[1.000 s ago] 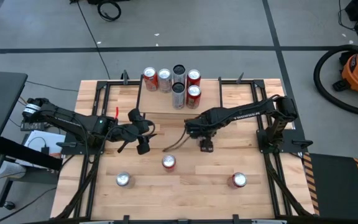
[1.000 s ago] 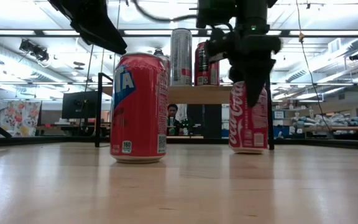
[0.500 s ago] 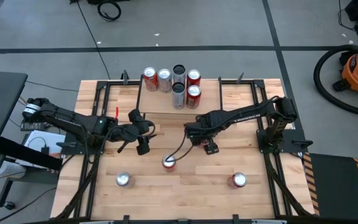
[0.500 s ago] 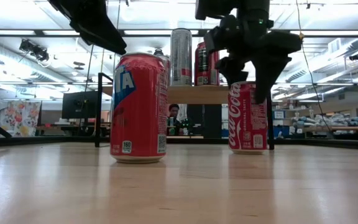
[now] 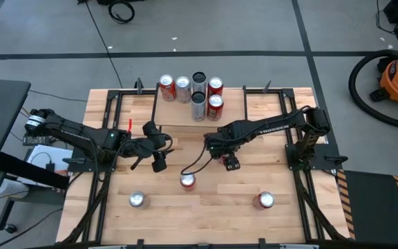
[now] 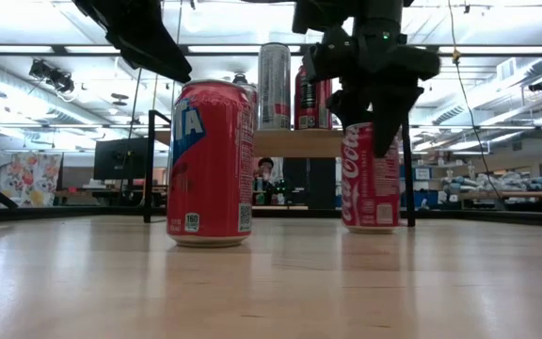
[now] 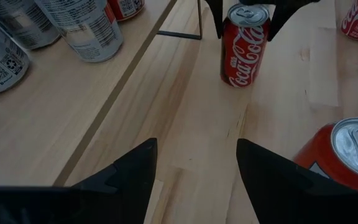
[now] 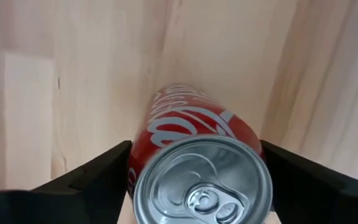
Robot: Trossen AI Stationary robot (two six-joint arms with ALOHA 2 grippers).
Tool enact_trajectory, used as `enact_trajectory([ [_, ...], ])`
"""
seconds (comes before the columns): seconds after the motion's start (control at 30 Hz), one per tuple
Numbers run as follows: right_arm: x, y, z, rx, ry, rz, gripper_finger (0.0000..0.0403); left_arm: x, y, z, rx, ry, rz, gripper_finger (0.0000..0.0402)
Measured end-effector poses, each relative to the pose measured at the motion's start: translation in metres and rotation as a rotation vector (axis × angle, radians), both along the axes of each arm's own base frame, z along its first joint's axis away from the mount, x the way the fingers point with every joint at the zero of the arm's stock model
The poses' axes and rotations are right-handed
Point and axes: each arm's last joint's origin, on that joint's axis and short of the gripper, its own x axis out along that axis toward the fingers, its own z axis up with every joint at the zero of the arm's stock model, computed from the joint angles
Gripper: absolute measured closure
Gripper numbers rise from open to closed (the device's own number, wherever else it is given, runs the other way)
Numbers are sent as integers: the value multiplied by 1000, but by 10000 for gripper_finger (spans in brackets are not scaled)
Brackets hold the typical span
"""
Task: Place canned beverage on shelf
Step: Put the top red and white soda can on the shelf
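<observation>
A red Coca-Cola can (image 7: 242, 50) stands upright on the wooden table, in front of the shelf (image 5: 178, 114). My right gripper (image 5: 226, 162) points straight down over it and hides it in the high view; its fingers are closed on the can's sides (image 8: 196, 180). Several cans (image 5: 193, 93) stand on the shelf's plank top. My left gripper (image 5: 159, 158) hovers to the left of the can, above the table, open and holding nothing (image 7: 196, 168). My right gripper pinches the Coca-Cola can between its two fingers, on opposite sides of the wall just below the top rim (image 8: 140, 163). The fingers come from above, pointing down. The can stands upright with its base on the table (image 6: 370, 224).
Three more cans stand loose on the near half of the table (image 5: 187, 181) (image 5: 138, 200) (image 5: 264, 200); one red one (image 6: 210, 165) looms close in the low view. The shelf's thin black legs (image 7: 179, 34) stand just beyond the held can.
My right gripper has stayed over the Coca-Cola can and rolled about its downward-pointing line. Its fingers were about as far apart half a second ago and are now against the can's sides. The can stays on the table.
</observation>
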Motion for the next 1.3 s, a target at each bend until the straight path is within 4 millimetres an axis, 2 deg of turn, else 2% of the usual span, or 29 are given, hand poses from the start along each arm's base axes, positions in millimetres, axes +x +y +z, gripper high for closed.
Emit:
enact_trajectory([
  [0.17, 0, -2, 0, 18, -8, -126, 80, 0, 0, 0, 0, 0, 0, 171],
  [0.3, -2, 1, 7, 10, 25, -127, 82, 0, 0, 0, 0, 0, -1, 171],
  [0.47, -1, 3, 33, -4, 31, -110, 82, 0, 0, 0, 4, 2, -4, 171],
  [0.67, -7, -2, 79, -57, 46, -109, 83, 0, 0, 0, 5, 3, -5, 171],
  [0.8, -11, -14, 107, -53, 23, -142, 82, 0, 0, 0, 10, 4, -9, 171],
  [0.97, -18, -35, 130, -74, 9, -185, 82, 0, 0, 0, 9, 4, -8, 171],
  [1.13, -20, -58, 146, -67, -54, -200, 82, 0, 0, 0, 9, 4, -9, 171],
  [1.3, -24, -82, 152, -66, -73, -224, 81, 0, 0, 0, 10, 7, -9, 171],
])
